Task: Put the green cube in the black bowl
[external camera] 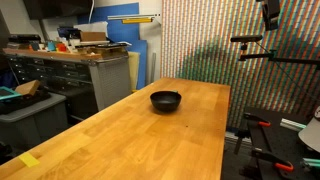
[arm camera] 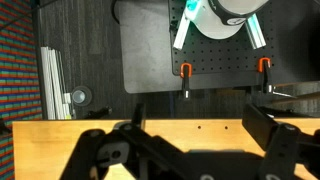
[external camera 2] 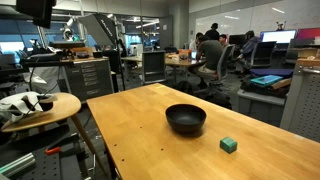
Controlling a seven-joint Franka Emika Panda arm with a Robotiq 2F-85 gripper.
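The green cube [external camera 2: 229,144] is sitting on the wooden surface [external camera 2: 130,112] near the black bowl [external camera 2: 186,119], looking small, light and rigid, probably best pinched across two opposite flat faces, while the claw [arm camera: 192,125] is hanging wide apart and empty.

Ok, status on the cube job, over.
Tool open, empty, over edge of table. Green cube on table beside black bowl, not touching. Nothing between them.
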